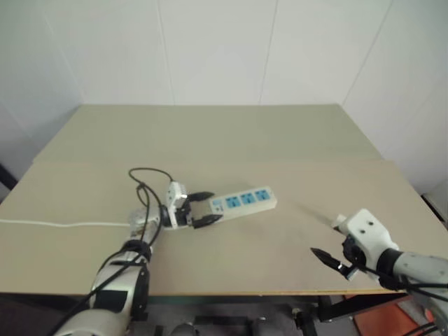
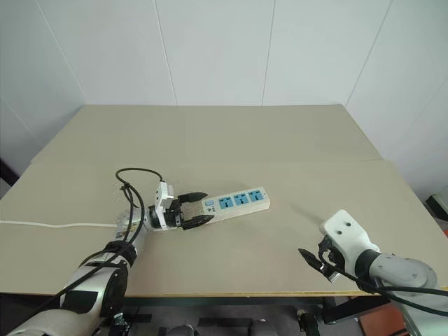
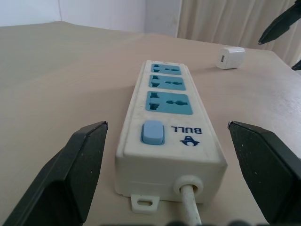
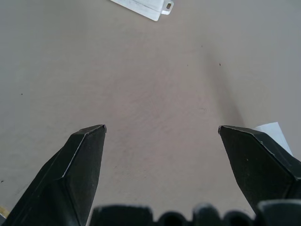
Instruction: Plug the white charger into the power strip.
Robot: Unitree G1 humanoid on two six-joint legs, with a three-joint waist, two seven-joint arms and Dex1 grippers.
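Note:
The power strip [image 1: 241, 201] lies flat mid-table, a long white bar with three blue sockets and a blue switch [image 3: 153, 132] at its near end. My left gripper [image 1: 203, 208] is open and level, its two black fingers [image 3: 75, 165] flanking the strip's switch end without touching it. The white charger [image 3: 232, 58] rests on the table beyond the strip's far end, to the right. My right gripper [image 1: 330, 262] hovers open over bare table just in front of the charger [image 4: 275, 134], holding nothing.
The strip's thin white cord [image 1: 63, 225] trails left across the table to the edge. The tan table's front edge [image 1: 231, 292] runs just below the right gripper. A white wall stands behind, and the right gripper's fingertips [image 3: 282, 23] show past the charger.

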